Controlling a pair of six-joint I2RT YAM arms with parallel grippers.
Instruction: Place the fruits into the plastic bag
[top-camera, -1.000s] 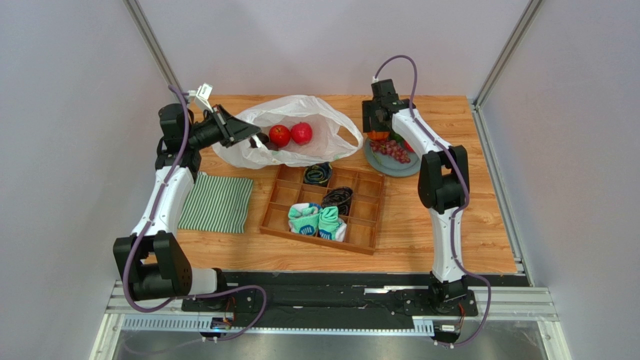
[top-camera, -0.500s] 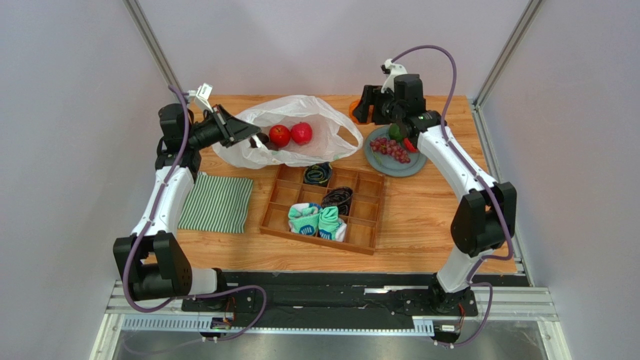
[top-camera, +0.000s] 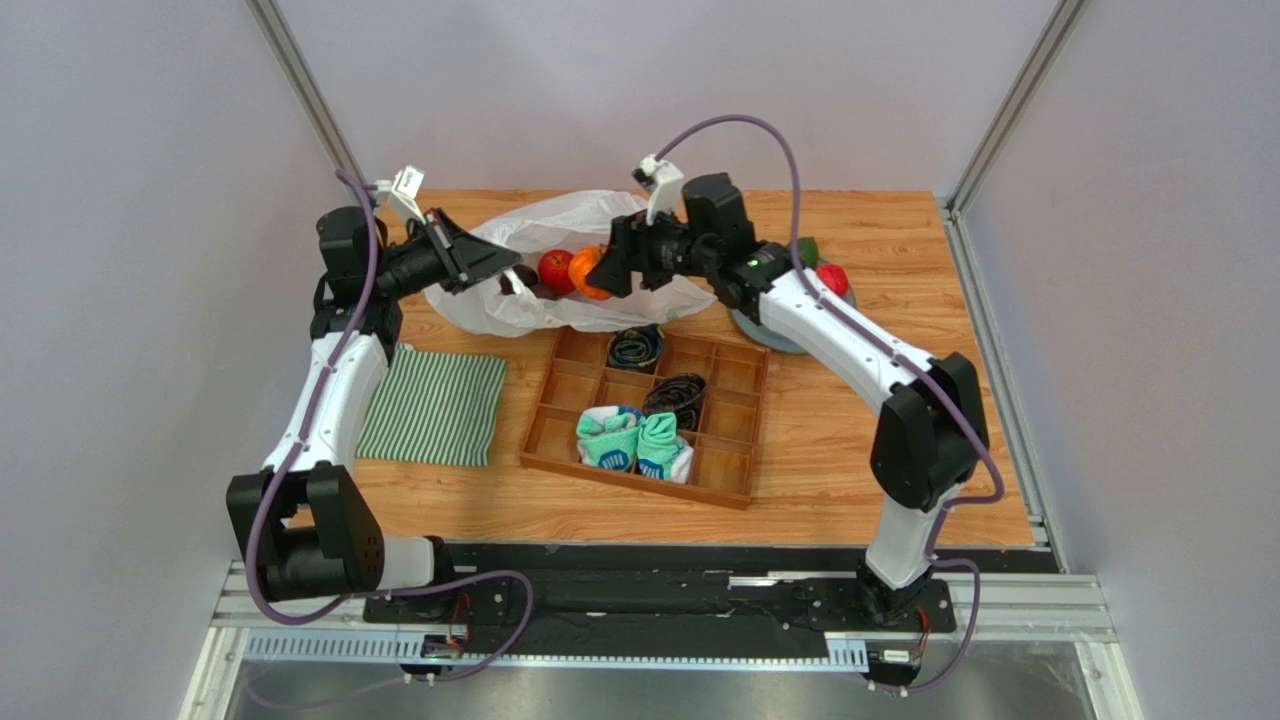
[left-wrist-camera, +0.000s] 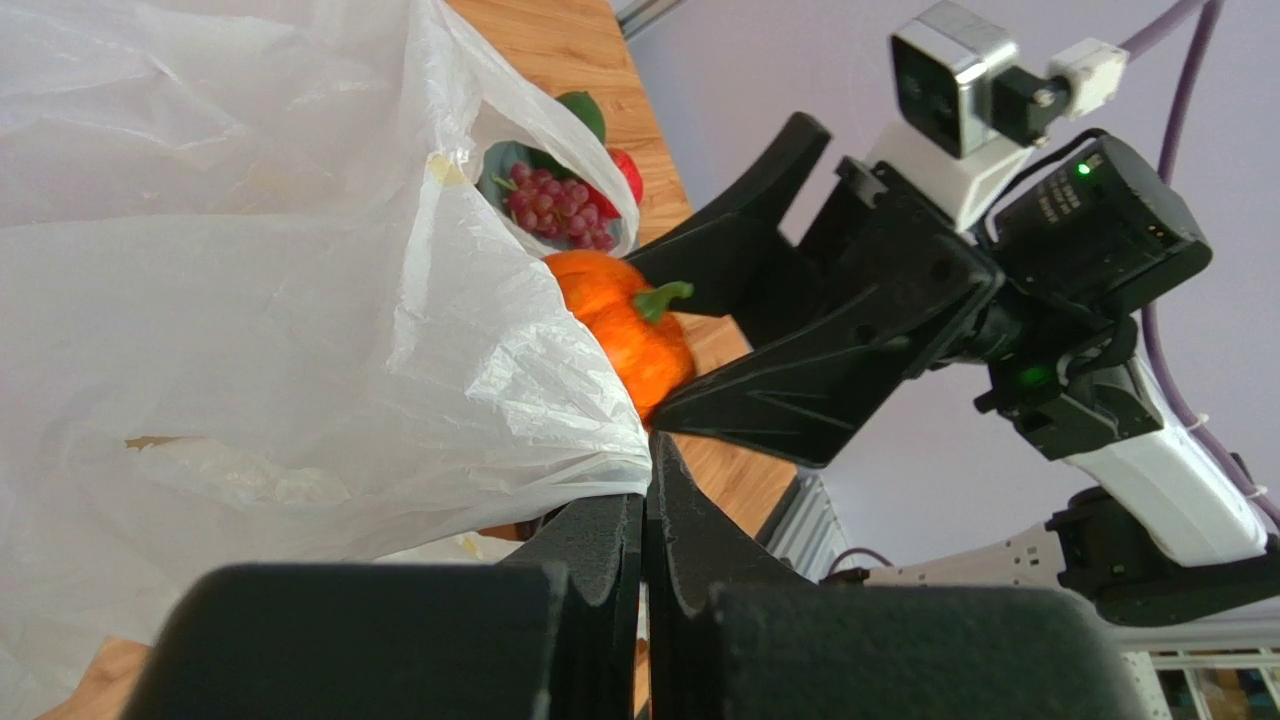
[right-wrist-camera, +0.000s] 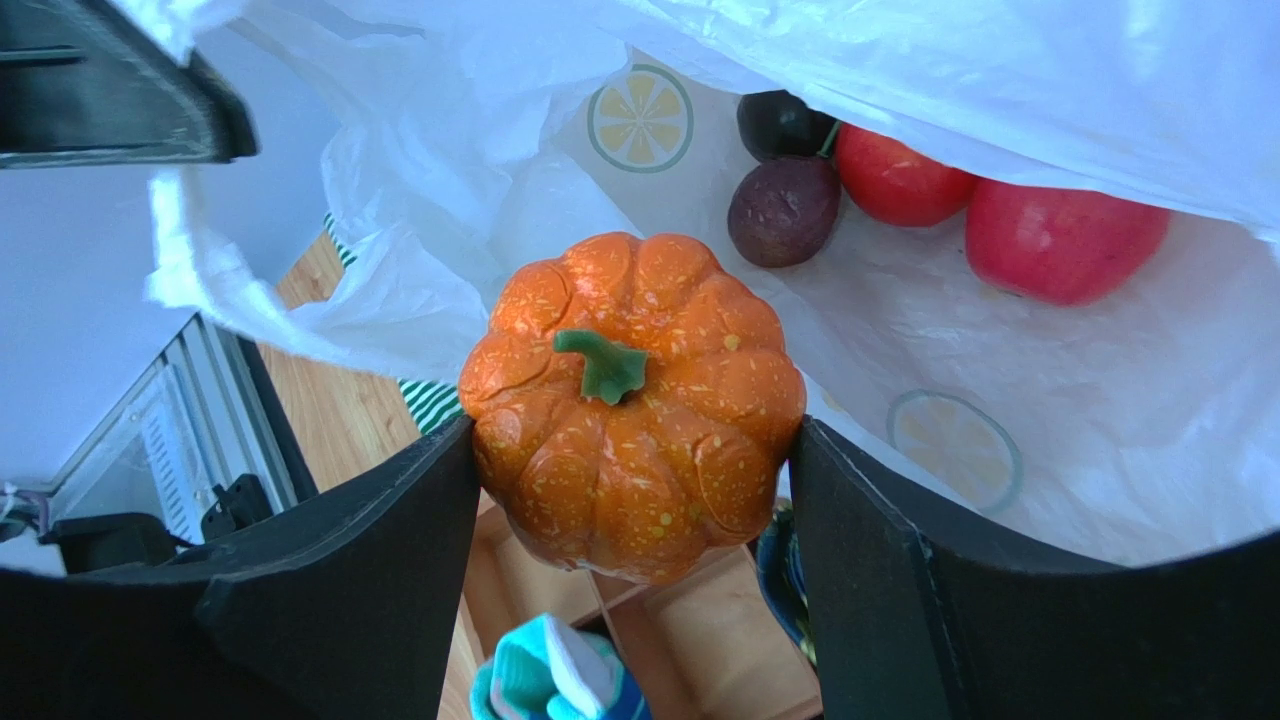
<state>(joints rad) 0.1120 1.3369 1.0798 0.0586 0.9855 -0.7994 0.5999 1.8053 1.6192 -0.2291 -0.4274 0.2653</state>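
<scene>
Orange pumpkin (right-wrist-camera: 631, 405) | clamped between wide right hand (right-wrist-camera: 633, 450) fingers | at plastic bag (right-wrist-camera: 977, 60) mouth

Left end effector (left-wrist-camera: 646, 480) clamped — right end effector (right-wrist-camera: 631, 443) gripping.

The top camera looks steeply down on the whole desk (top-camera: 842, 435). Both wrist cameras sit close at the mouth of the plastic bag (left-wrist-camera: 271, 300), facing each other, sharing the pumpkin (right-wrist-camera: 631, 405).
</scene>
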